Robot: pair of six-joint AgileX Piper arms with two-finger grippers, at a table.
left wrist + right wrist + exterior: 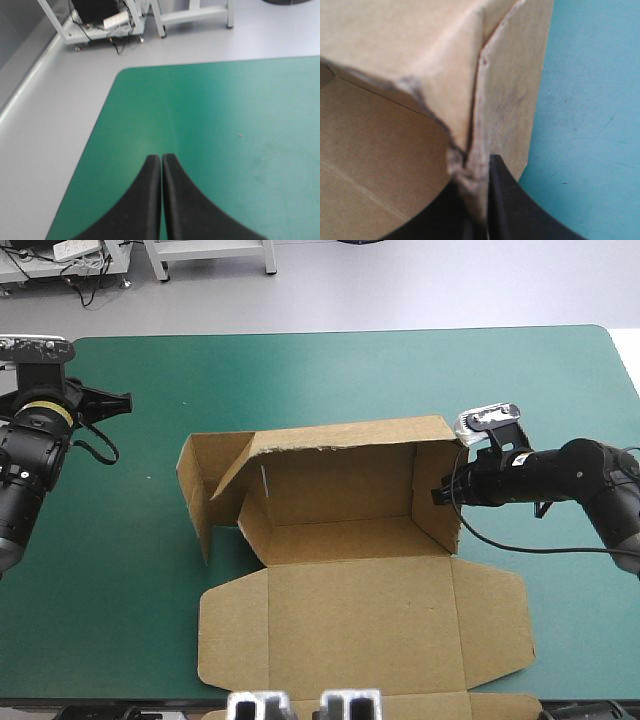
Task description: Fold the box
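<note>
At the middle of the teal-green covered surface (pixel 330 380) stands the brown box (pixel 350 540), a cut sheet of board half built into a tray. Its far wall and right wall are raised. The left wall leans outward, with a flap splayed toward the left. The lid lies flat and reaches the near edge of the surface.

My right hand (pixel 442 492), with its two broad black curved fingers, comes in from the right side. It is clamped on the top edge of the box's right wall, with one finger inside the tray and one outside. In the right wrist view the board passes between the two nearly closed fingers (pixel 507 200).

My left hand (pixel 122 401) hovers over the far left part of the surface, well apart from the box. Its black fingers (pixel 150 200) are pressed together in a pointed arch and grip nothing, with only bare teal-green cover ahead of them.
</note>
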